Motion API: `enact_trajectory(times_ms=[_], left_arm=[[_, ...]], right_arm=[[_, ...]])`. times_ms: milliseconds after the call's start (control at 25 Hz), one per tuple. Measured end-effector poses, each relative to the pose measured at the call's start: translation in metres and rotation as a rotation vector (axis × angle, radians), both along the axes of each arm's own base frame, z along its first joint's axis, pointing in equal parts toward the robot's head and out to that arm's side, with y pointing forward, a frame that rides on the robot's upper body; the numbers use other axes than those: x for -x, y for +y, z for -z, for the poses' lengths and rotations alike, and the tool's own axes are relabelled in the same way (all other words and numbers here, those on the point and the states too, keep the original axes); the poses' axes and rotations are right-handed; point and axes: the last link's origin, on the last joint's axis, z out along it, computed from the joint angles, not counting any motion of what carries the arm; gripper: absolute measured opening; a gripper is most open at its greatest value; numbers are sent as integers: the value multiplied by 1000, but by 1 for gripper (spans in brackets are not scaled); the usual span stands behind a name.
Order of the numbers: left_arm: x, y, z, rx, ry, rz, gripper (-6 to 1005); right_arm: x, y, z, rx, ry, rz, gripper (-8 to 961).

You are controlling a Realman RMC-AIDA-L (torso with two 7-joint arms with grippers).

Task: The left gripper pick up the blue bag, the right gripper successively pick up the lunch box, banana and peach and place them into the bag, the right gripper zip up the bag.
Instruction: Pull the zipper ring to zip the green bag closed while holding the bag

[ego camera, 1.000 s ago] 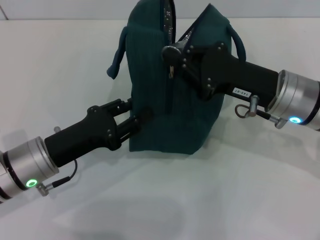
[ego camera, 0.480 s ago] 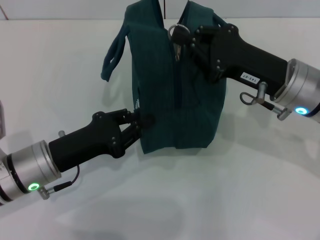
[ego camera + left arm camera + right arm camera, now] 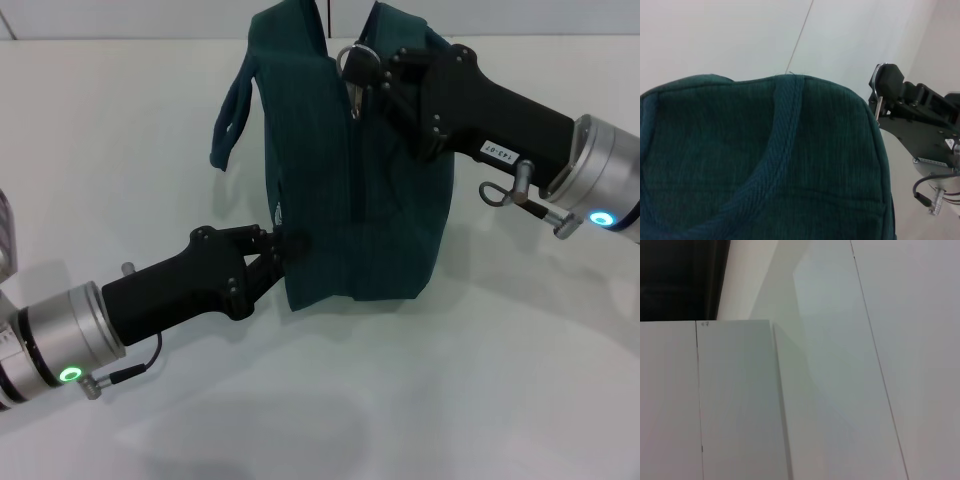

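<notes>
Standing upright on the surface [image 3: 480,400], the blue bag [image 3: 360,190] is hiding the left gripper [image 3: 283,243] fingertips pinching its lower edge; the right gripper [image 3: 362,72] fingers are clamping the ring zipper pull [image 3: 353,58] at its top.

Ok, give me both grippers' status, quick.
Left gripper: shut on the blue bag, low on its side.
Right gripper: shut on the zipper pull, at the bag's top.

The blue bag [image 3: 350,190] now stands upright with its top open. The right gripper [image 3: 362,72] sits higher, at the ring zipper pull [image 3: 352,55].
</notes>
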Motion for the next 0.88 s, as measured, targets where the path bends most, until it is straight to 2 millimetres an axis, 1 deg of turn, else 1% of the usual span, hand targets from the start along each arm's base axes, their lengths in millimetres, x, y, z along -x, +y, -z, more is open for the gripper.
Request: enact_trajectory(times_ms=[360,880], left_arm=[[-3,2,2,9,5,14,69],[-1,-1,9,60,66,43,64]], right_arm=[[-1,1,0,6,2,12,45],[1,9,-4,16,25,53,48]])
